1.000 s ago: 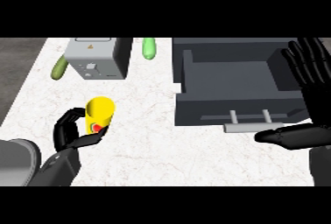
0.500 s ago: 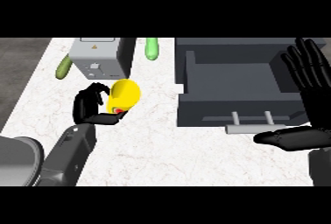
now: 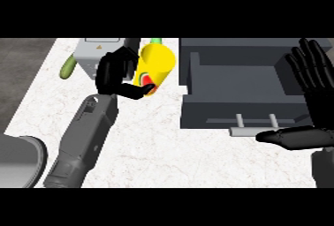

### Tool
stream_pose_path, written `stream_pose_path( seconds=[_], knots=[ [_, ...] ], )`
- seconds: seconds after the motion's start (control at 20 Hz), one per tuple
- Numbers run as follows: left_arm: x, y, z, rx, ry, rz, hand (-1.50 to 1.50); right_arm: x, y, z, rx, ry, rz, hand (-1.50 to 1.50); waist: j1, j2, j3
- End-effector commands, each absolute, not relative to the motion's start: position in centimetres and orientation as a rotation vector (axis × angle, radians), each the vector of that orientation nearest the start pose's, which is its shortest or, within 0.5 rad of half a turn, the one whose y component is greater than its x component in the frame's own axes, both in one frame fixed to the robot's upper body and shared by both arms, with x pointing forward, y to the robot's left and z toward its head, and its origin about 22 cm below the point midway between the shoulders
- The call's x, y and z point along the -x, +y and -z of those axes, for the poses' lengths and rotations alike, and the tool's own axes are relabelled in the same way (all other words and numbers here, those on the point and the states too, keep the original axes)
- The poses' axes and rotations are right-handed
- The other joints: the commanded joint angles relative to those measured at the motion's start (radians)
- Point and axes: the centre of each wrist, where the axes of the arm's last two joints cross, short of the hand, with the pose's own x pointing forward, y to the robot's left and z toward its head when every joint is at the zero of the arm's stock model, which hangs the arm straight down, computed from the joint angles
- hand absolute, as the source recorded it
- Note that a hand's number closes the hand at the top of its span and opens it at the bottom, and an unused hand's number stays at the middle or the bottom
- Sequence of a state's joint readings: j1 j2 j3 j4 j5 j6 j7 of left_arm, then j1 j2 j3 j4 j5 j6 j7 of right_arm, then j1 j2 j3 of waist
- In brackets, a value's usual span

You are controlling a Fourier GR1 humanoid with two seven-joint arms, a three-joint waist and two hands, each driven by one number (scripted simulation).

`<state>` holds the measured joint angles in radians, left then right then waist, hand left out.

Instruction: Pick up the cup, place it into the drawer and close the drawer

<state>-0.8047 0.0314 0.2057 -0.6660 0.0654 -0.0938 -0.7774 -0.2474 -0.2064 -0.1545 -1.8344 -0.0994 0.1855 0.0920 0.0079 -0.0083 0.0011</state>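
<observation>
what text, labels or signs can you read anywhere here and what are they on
No readable words or numbers anywhere.
Grey box at the counter's far edge: a small yellowish mark on its top, too small to read.
Yellow cup held in the left hand: a red and green patch near its lower end, with no lettering that can be made out.
Drawer: no markings visible.

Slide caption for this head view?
Left hand holds the yellow cup beside the open drawer; right hand rests open.
</observation>
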Motion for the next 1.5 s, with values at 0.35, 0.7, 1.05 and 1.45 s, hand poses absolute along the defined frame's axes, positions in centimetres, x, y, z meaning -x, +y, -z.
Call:
stream_pose_path(
  seconds=[0.35, 0.7, 1.05, 1.45],
  knots=[
    [-43.5, 7.4, -16.5, 0.233, -2.126, 0.171, 1.5, -27.3, -28.5, -12.8, -0.007, -1.977, -0.242, -1.5, -0.028, 0.01, 0.0],
    [-44.1, 3.6, -17.9, 0.078, -1.974, 0.2, 1.5, -27.2, -27.2, -14.4, -0.037, -1.99, -0.291, -1.5, -0.068, 0.015, 0.0],
    [-44.8, 3.1, -16.3, -0.023, -1.864, 0.292, 1.5, -28.7, -26.7, -14.6, -0.066, -2.03, -0.3, -1.5, -0.113, 0.033, 0.001],
    [-44.6, 3.9, -13.1, -0.013, -1.706, 0.469, 1.5, -29.4, -25.5, -15.5, -0.105, -2.041, -0.352, -1.5, -0.17, 0.05, 0.002]
  ],
)
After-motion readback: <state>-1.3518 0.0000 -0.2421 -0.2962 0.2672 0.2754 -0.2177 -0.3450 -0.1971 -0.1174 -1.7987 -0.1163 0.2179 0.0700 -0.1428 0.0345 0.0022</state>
